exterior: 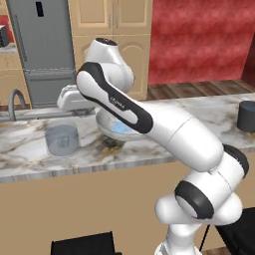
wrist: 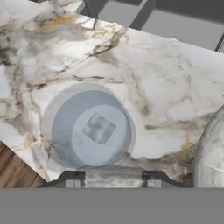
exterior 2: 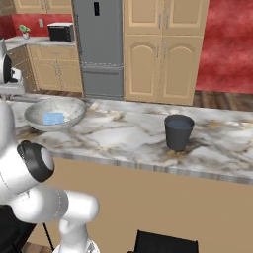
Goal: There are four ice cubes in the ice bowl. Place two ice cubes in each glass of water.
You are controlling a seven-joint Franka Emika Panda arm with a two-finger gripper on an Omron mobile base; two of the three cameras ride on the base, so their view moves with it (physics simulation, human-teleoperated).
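In the hand view I look straight down into the translucent grey-blue glass of water [wrist: 89, 129], with one pale ice cube [wrist: 99, 128] lying at its bottom. My gripper [wrist: 113, 177] hovers over the glass's near rim, shut on a pale translucent ice cube [wrist: 113, 175] between its fingertips. The same glass [exterior: 62, 139] stands on the counter left of the ice bowl [exterior: 105, 130], where blue ice cubes [exterior: 119, 128] show behind my arm. From the right base view, the ice bowl [exterior 2: 69, 106] holds a blue cube [exterior 2: 53, 118]. The dark charcoal glass of water [exterior 2: 178, 131] stands far right.
The bowl's rim [wrist: 212, 153] is close beside the translucent glass. A sink faucet [exterior: 17, 99] rises at the counter's left end. The counter's front edge and wooden floor [wrist: 13, 173] lie just past the glass. A fridge [exterior: 42, 45] and cabinets stand behind.
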